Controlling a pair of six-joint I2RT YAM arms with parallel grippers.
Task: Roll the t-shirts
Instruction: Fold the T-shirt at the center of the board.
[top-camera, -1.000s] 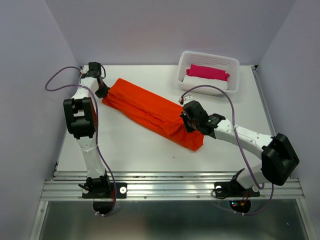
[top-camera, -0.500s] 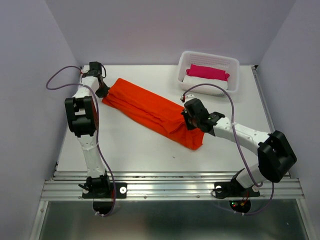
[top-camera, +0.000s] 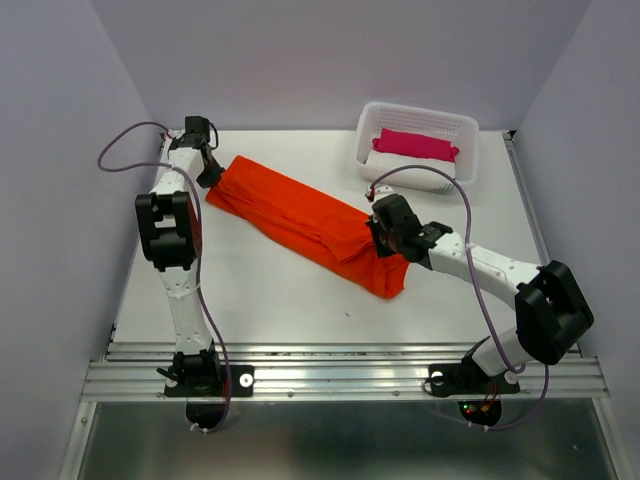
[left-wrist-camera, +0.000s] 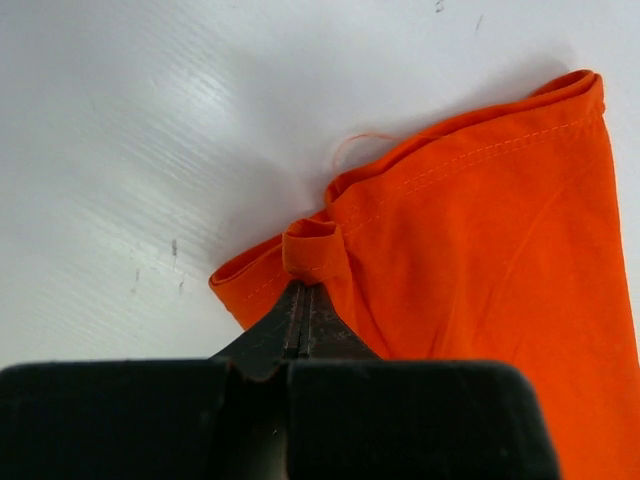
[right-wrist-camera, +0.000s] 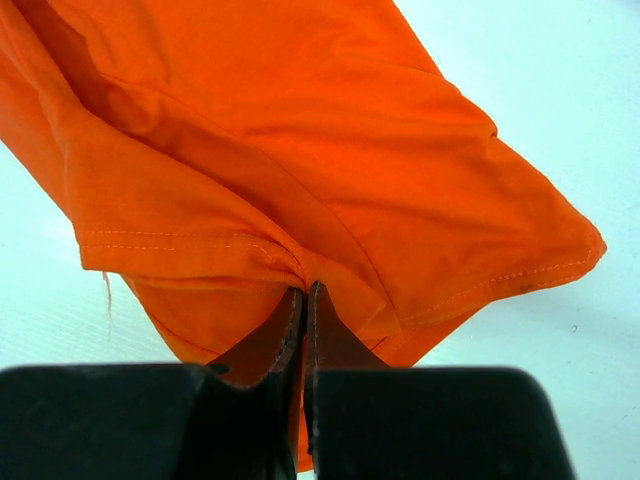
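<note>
Top external: t-shirt (top-camera: 300, 222) stretches between left pincer (top-camera: 214, 183) and right pincer (top-camera: 374, 240).

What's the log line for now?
left claw: shut on t-shirt corner | right claw: shut on t-shirt hem | t-shirt: folded strip, unrolled

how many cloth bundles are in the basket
2: the magenta-pink bundle lies across the basket's middle, the white bundle under it, showing along the front. More may be hidden beneath.
</note>
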